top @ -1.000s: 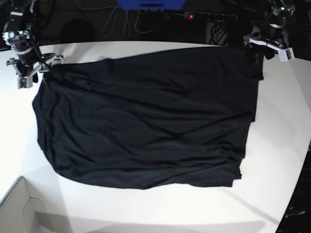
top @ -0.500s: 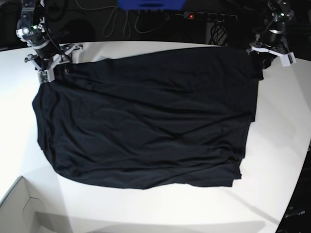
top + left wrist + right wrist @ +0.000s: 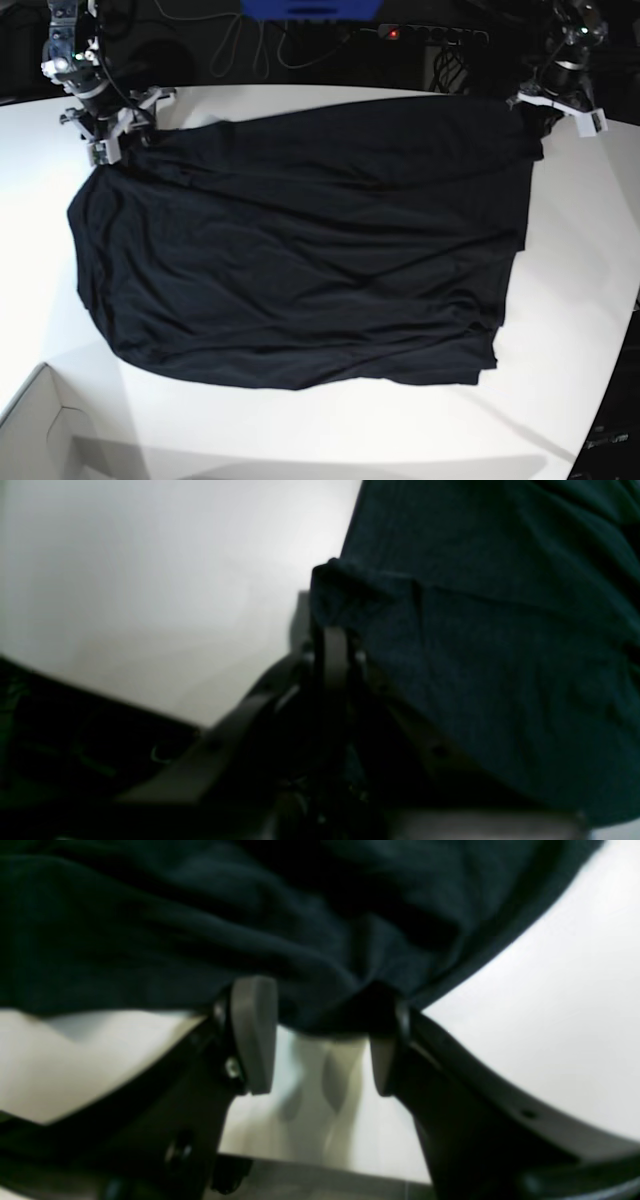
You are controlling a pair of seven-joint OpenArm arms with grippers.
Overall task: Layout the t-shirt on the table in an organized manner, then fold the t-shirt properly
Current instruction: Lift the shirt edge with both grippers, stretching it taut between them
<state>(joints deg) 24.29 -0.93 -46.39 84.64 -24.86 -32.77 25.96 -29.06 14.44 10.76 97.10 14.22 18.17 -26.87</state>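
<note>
- Across the base view, the table (image 3: pixel 590 260) takes up nearly the whole field: smooth white top, curved edge on the right, dark background with cables beyond its far edge.
- t-shirt (image 3: pixel 300 250): black, spread flat over the middle of the table, rough four-sided outline, shallow wrinkles running across it. Bare white table shows on all sides except at the far corners, where the arms are. Lower right hem corner shows more than one layer of fabric.
- cardboard box (image 3: pixel 40 430): pale corner at the lower left of the base view, apart from the shirt.
- right gripper (image 3: pixel 320 1040): at the shirt's far corner on the left side of the base view. Wrist view shows the two grey pads (image 3: pixel 254 1032) standing apart, shirt edge bunched at their tips, white table visible through the gap. Jaws released, nothing pinched.
- left gripper (image 3: pixel 334 652): at the shirt's far corner on the right side of the base view. Wrist view shows the fingers drawn together into one narrow column, with a small peak of dark fabric bunched at the tip. Jaws clenched on the t-shirt corner; table lies just beside it to the left.
</note>
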